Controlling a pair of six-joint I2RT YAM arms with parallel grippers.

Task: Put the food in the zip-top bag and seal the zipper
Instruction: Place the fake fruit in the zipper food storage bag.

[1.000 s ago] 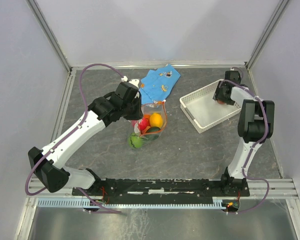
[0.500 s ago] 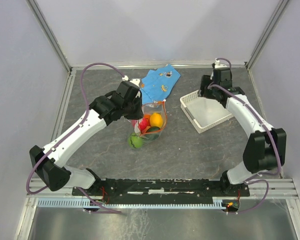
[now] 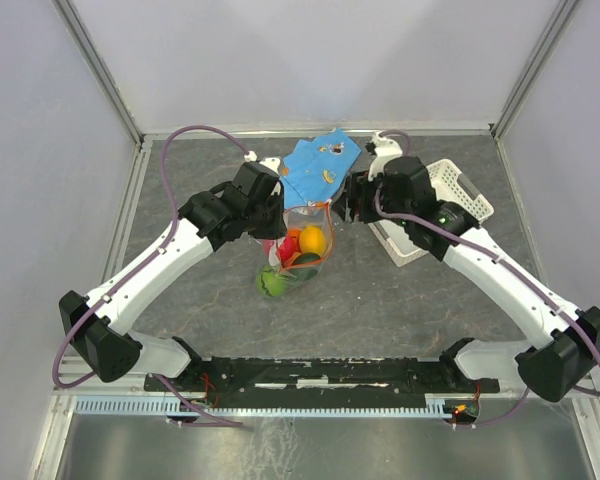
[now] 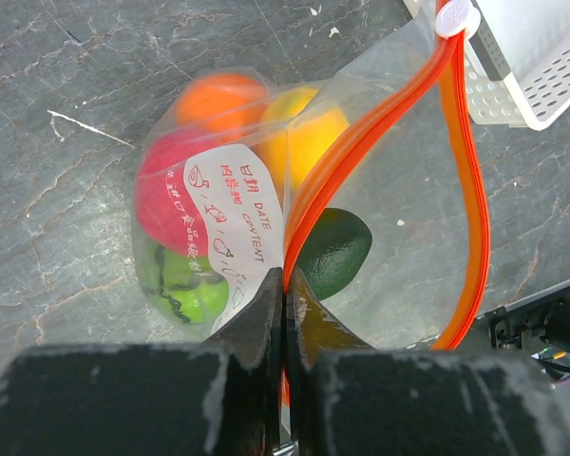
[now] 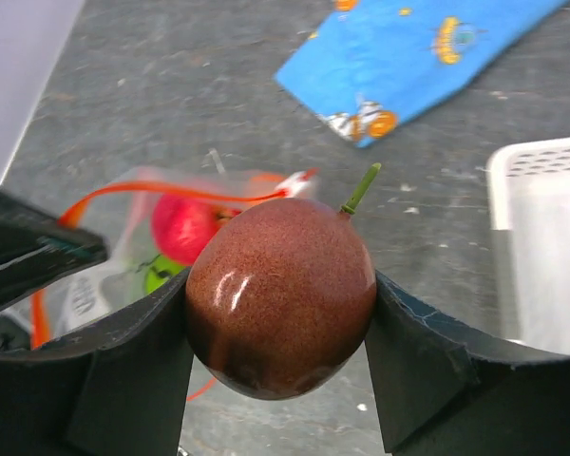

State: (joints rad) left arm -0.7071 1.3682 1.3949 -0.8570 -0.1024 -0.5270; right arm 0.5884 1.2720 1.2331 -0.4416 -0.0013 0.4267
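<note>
The clear zip-top bag stands open mid-table, its orange-red zipper looping round the mouth with a white slider at the far end. Inside lie orange, yellow, red, green and dark green toy fruits. My left gripper is shut on the zipper strip at the bag's near rim, beside the white label. My right gripper is shut on a dark red-brown round fruit with a green stem, held above the table just right of the bag's mouth.
The white lattice basket sits at the back right, partly under the right arm. A blue patterned cloth lies behind the bag. Grey walls close in the table on three sides.
The right arm has swung left from the basket to beside the bag's mouth, carrying the dark fruit. The left arm and bag have stayed put.
</note>
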